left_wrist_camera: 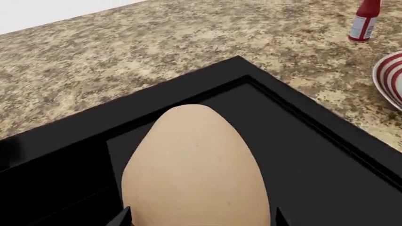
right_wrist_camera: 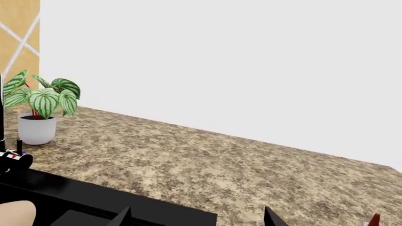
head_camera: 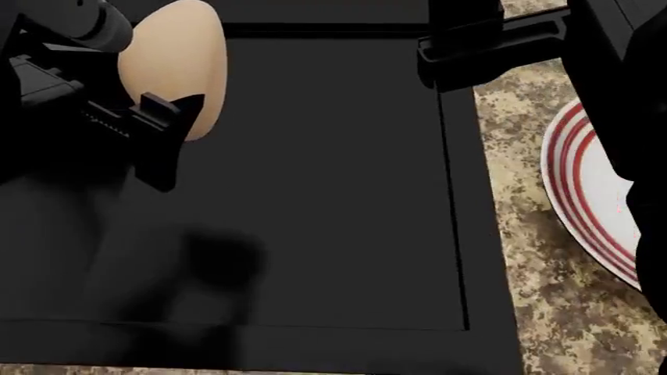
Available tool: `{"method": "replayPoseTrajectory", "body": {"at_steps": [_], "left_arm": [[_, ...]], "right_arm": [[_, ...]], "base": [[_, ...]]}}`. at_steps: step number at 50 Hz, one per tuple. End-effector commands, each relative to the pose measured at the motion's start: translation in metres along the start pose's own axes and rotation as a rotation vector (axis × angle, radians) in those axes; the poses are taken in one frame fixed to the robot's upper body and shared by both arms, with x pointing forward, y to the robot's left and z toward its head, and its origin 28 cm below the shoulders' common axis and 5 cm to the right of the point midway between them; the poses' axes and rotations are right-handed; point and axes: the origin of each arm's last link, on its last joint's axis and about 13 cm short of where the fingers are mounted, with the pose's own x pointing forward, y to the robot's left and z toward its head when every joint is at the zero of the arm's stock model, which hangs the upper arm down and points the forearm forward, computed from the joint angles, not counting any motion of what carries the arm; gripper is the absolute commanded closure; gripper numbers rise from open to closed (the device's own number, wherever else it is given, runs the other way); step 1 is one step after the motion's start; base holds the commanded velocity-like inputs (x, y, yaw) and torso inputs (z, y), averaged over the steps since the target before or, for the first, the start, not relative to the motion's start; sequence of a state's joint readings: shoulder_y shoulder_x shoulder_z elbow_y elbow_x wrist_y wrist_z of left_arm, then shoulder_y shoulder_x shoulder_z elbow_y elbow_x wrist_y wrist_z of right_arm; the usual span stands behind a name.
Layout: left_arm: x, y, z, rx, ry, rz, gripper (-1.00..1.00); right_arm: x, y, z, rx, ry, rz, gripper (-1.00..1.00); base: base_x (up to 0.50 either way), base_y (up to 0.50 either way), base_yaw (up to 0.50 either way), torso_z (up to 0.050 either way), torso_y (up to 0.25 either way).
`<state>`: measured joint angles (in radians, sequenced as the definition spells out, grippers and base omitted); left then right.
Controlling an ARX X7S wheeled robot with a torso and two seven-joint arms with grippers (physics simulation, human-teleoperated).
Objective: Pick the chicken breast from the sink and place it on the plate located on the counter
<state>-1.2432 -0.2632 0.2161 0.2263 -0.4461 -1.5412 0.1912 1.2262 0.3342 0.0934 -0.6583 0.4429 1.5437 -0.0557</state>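
Beige and matte, the chicken breast [left_wrist_camera: 195,169] is a smooth egg-shaped lump without marks, and it fills the lower middle of the left wrist view. The two dark fingertips of the left gripper [left_wrist_camera: 201,217] show at either side of its wide end, closed against it, so the pincer is holding the lump. In the head view the chicken breast [head_camera: 177,66] sits at the upper left, above the black floor of the sink [head_camera: 344,195], with the left gripper's [head_camera: 167,125] black finger across its lower part.

A red sauce bottle [left_wrist_camera: 364,21] stands on the counter [left_wrist_camera: 125,52]; its white label is too small to read. No other writing can be made out.

The sink's black rim [left_wrist_camera: 301,108] runs between the basin and the speckled brown granite. The plate [head_camera: 599,203], white with red rings, lies on the counter [head_camera: 532,258] just right of the sink; nothing shows on the visible part. A slice of the plate's [left_wrist_camera: 390,77] rim appears in the left wrist view.

The right gripper [right_wrist_camera: 197,217] shows two dark tips set well apart with nothing between them. Beyond it stand a white pot with a striped green plant [right_wrist_camera: 39,106] and a pale wall [right_wrist_camera: 251,61].
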Motion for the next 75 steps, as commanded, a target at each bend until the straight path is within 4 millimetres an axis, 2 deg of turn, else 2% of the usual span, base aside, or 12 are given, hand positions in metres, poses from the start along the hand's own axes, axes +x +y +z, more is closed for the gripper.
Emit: {"method": "replayPoseTrajectory", "body": {"at_steps": [1,60,71,75], "left_arm": [[-0.0003,0.001,0.0017,0.001,-0.033,0.014,1.0],[0.002,-0.0018,0.0025,0.009,-0.028,0.002,1.0],[0.0018,-0.0022,0.0033,0.006,-0.005,0.009,1.0],[0.0076,-0.0001,0.006,0.033,0.024,0.001,1.0]], "right_arm": [[0.0003,-0.0002,-0.0004,0.003,0.0,-0.002,-1.0],[-0.0039,-0.0024,0.0043,-0.002,-0.015,-0.008,-1.0],[-0.0045,-0.0026,0.0064,-0.01,-0.02,-0.004,-1.0],[-0.0042,-0.0039,0.0072,-0.01,-0.023,-0.006,-1.0]], "base": [[0.0,-0.5,0.0,0.0,0.0],[0.0,-0.5,0.0,0.0,0.0],[0.0,0.0,0.0,0.0,0.0],[0.0,0.0,0.0,0.0,0.0]]}}
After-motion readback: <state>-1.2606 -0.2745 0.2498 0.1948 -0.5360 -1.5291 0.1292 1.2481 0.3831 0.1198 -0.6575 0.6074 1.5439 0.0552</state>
